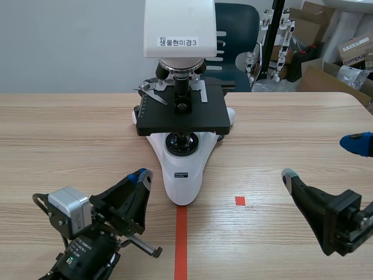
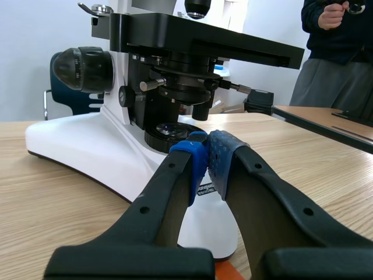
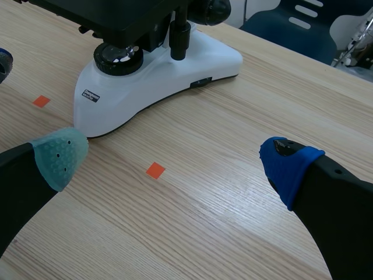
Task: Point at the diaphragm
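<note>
Left gripper (image 2: 207, 154): closed, blue pads pressed together on nothing; low over the table (image 1: 70, 134), near the microscope's white foot, tips aimed at it.
Right gripper (image 3: 175, 160): spread wide, holding nothing, over bare wood well off to the microscope's side.
Microscope (image 1: 180, 169): upright mid-table, narrow end of its foot toward the robot.
Lamp lens (image 2: 172, 129): set in the foot, just ahead of the left tips.
Diaphragm (image 2: 185, 93): black ring unit with a small lever, tucked under the black stage (image 1: 182, 114), above the lamp lens; ahead of and above the left tips, not touched.
Progress: the pointing shape is made and roughly lined up, but the tips sit level with the lens. I judge the approach over; opening and backing away from the ring unit is left.
Views: only the left wrist view sees under the stage to the diaphragm; from the scene view the stage hides it. That wrist view alone also shows a person (image 2: 332, 58) beyond the table.
</note>
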